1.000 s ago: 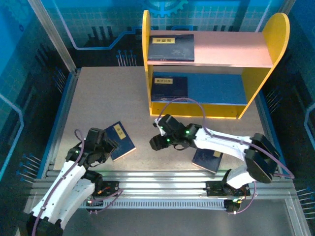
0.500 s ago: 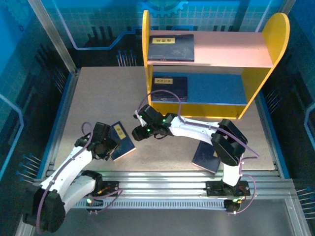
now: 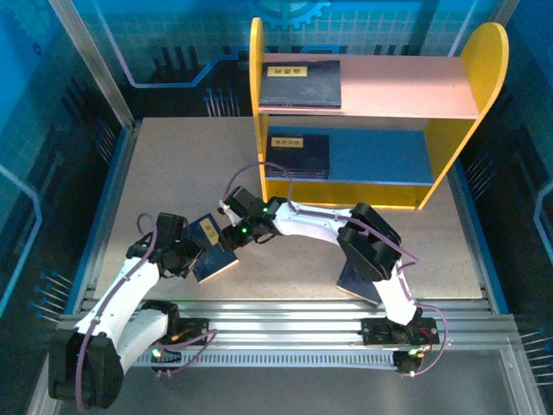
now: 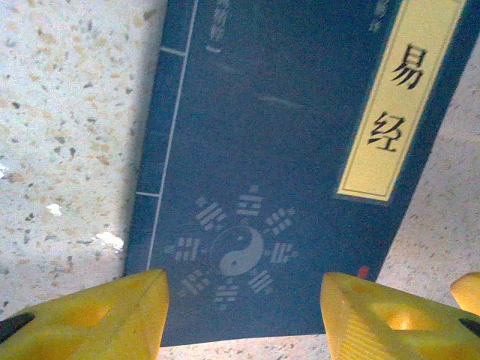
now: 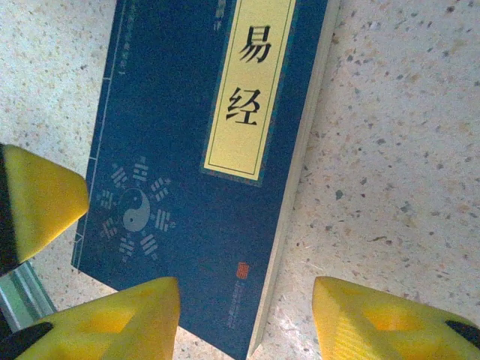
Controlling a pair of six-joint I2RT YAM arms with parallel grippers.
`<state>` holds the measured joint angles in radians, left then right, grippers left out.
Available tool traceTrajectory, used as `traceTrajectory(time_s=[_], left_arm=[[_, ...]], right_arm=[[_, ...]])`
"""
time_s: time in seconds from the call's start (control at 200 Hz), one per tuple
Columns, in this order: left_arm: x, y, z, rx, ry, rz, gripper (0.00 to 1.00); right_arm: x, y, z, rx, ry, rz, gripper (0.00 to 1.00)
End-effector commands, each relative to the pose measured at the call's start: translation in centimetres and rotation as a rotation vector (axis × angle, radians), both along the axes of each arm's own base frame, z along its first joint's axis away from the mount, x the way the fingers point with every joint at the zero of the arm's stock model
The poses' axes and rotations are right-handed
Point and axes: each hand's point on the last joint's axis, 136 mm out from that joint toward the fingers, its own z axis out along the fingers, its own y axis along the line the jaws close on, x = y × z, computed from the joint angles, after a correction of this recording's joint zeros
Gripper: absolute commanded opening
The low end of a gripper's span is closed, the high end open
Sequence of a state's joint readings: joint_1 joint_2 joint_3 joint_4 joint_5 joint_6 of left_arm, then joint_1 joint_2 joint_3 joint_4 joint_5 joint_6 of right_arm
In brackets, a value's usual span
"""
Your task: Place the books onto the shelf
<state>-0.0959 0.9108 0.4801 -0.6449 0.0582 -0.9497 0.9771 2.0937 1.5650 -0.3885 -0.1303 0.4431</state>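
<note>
Nearest, a spare book (image 3: 356, 282) flat on the surface (image 3: 173, 164), under the right arm. Beyond, left gripper (image 4: 240, 307) spread astride the end of the target book (image 4: 285, 150), right gripper (image 5: 244, 319) spread over its side edge, probably for a shared lift. Farthest, the shelf (image 3: 484, 69), with a top book (image 3: 301, 84) and a lower book (image 3: 298, 156).

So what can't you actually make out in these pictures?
Top view: the right arm covers most of the near book.
Top view: labels on the upper shelf book and lower shelf book are too small to read.
Top view: the left claw and right claw overlap the middle book, so contact is unclear.
Left wrist view: the frame edge cuts off the middle book's far end.
</note>
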Motion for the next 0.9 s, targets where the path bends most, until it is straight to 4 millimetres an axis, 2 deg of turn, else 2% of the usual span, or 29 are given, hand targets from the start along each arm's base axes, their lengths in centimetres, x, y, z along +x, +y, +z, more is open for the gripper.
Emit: traceTrajectory(time_s=[0.0, 0.57, 0.896], left_arm=[[-1.8, -0.5, -1.4, -0.033, 0.053, -0.029, 0.57], [-2.5, -0.5, -3.3, -0.051, 0.107, -0.051, 0.57], [-1.3, -1.1, -3.4, -0.093, 0.084, -0.096, 0.57]], right_arm=[[-1.1, 0.6, -0.9, -0.023, 0.03, 0.046, 0.51], [-1.6, 1.3, -3.3, -0.058, 0.076, 0.075, 0.46], [-2.1, 1.5, -4.4, -0.063, 0.097, 0.089, 0.42]])
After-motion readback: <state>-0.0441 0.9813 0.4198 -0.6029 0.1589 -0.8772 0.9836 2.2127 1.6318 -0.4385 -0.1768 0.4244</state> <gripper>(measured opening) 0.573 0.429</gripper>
